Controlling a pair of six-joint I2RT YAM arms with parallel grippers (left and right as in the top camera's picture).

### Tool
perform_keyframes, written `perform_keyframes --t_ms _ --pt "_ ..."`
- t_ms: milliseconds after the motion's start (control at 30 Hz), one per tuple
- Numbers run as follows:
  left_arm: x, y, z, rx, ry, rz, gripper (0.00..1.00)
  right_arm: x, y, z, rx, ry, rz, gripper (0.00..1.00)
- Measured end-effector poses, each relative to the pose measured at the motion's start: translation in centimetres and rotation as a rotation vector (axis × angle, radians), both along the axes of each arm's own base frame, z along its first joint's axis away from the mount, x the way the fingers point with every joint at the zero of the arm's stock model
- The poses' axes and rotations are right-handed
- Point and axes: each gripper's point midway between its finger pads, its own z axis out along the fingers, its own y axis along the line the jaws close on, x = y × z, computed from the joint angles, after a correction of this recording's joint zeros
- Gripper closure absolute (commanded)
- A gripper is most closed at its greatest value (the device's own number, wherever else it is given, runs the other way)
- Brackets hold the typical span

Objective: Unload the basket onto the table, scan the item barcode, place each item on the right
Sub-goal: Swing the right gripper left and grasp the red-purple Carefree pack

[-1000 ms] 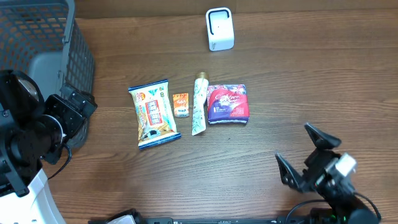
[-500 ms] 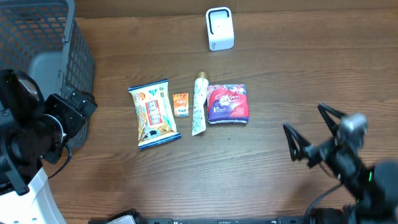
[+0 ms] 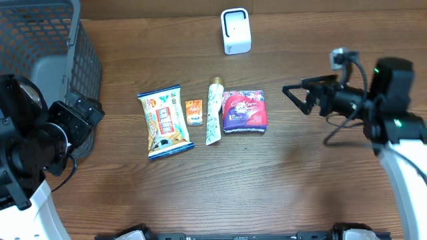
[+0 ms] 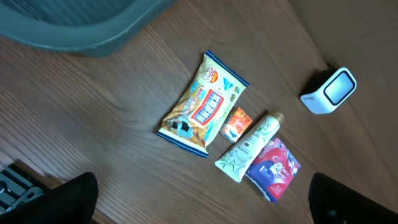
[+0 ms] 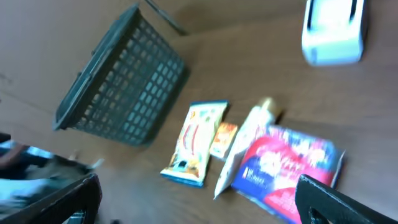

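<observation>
As it lies, packet (image 3: 244,111) looks purple.

You have a matt wood-grain table (image 3: 280,173); the snack packet (image 3: 165,121) and purple pack (image 3: 244,111) look like glossy plastic film (a sheen shows on both), the scanner (image 3: 235,31) is smooth white plastic, the basket (image 3: 40,40) matt grey mesh.

Your right wrist view is smeared: the print on the pack (image 5: 289,165) just ahead of the right claw (image 5: 198,198) can't be read, and that claw's fingers (image 5: 339,199) run off the bottom edge. Of the left claw (image 4: 202,202) you get only two dark fingertips (image 4: 78,196) in the bottom corners. The basket (image 4: 74,25), far ahead of it to the left, is cut by the top edge. From overhead, its jaws are lost against the dark left arm (image 3: 33,147).
</observation>
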Motion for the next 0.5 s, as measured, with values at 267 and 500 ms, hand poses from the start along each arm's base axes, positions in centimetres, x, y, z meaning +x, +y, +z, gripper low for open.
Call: perform_keyframes --t_ms 267,500 --pt "0.0 0.0 0.0 0.000 0.000 0.000 0.00 2.0 1.9 -11.7 -0.100 0.425 -0.085 0.00" --pt "0.0 0.0 0.0 0.000 0.000 0.000 0.00 2.2 5.1 -18.2 -0.222 0.529 -0.073 0.00"
